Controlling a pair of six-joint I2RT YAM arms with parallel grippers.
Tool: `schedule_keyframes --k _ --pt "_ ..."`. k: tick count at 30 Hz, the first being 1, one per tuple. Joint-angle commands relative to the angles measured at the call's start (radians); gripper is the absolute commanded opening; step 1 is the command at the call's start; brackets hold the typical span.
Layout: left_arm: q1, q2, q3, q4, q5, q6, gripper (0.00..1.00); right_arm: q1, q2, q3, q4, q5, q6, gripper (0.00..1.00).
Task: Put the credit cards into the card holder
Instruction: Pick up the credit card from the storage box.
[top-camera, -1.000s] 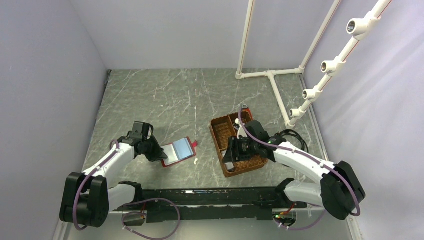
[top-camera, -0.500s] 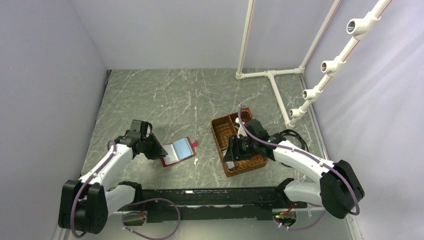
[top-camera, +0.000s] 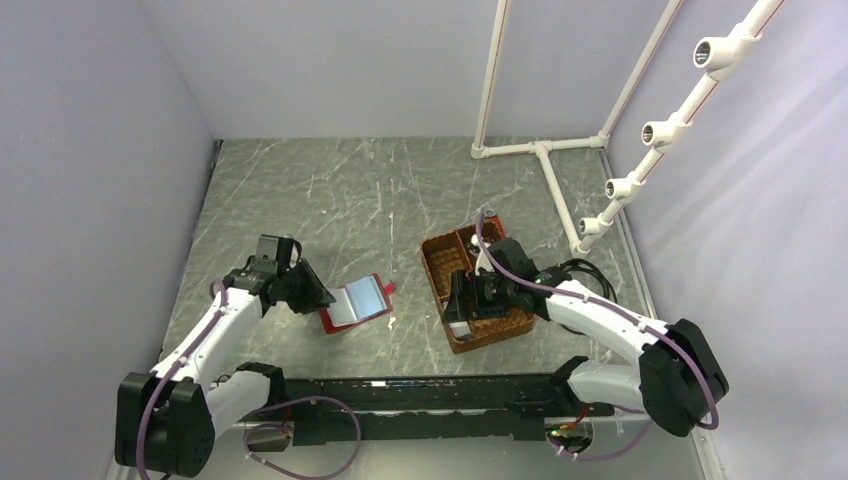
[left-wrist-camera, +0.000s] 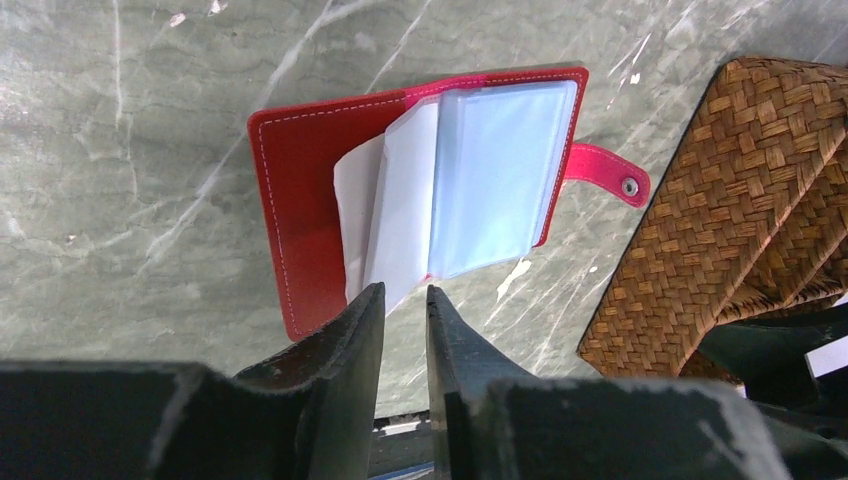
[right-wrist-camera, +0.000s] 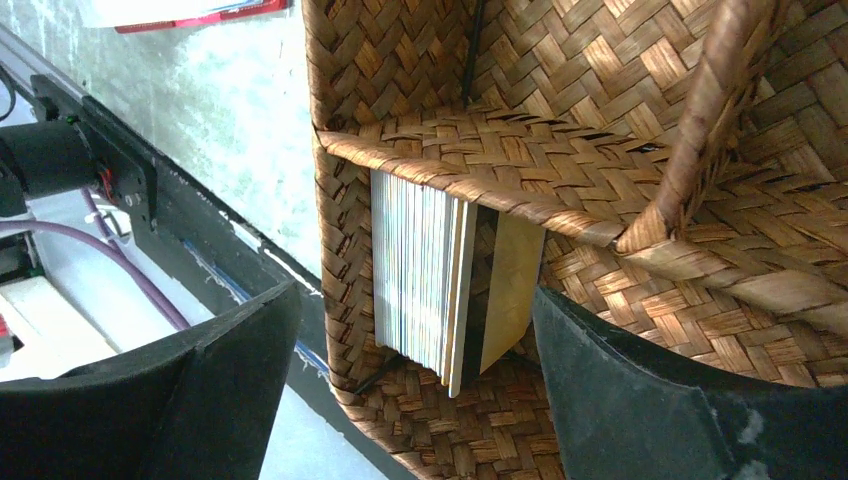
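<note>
1. Left gripper (left-wrist-camera: 403, 300): jaws a narrow slit apart, empty, tips just short of the card holder (left-wrist-camera: 300, 190), well left of the basket (top-camera: 445, 268).
2. Card holder: lies open, clear sleeves fanned up. Light and floppy, so it will likely slide; pin the red cover.
3. Credit cards (right-wrist-camera: 420, 275): stacked on edge in the basket's near compartment. Stiff, thin, slick; pinch across the flat faces.
4. Right gripper (right-wrist-camera: 415, 300): jaws wide, empty, above the stack. Woven wall and divider crowd it; free room is upward only.
</note>
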Motion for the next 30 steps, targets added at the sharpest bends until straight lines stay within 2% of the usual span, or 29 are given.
schedule_keyframes --k 1,7,12,24,30 --pt "0.0 -0.018 0.034 -0.015 0.01 0.022 0.28 -0.005 -0.033 0.059 -0.022 0.054 -0.02 0.89" --pt "0.0 -0.04 0.037 -0.034 0.011 0.025 0.32 -0.015 -0.07 0.079 -0.078 0.124 -0.029 0.82" --pt "-0.001 -0.047 0.035 -0.036 0.019 0.025 0.32 -0.03 -0.081 0.045 -0.052 0.125 -0.012 0.53" --pt "0.0 -0.054 0.042 -0.04 0.04 0.027 0.35 -0.03 0.007 -0.016 0.065 0.004 -0.001 0.5" --pt "-0.001 -0.051 0.043 -0.038 0.047 0.029 0.35 -0.03 -0.008 -0.026 0.067 0.002 0.003 0.24"
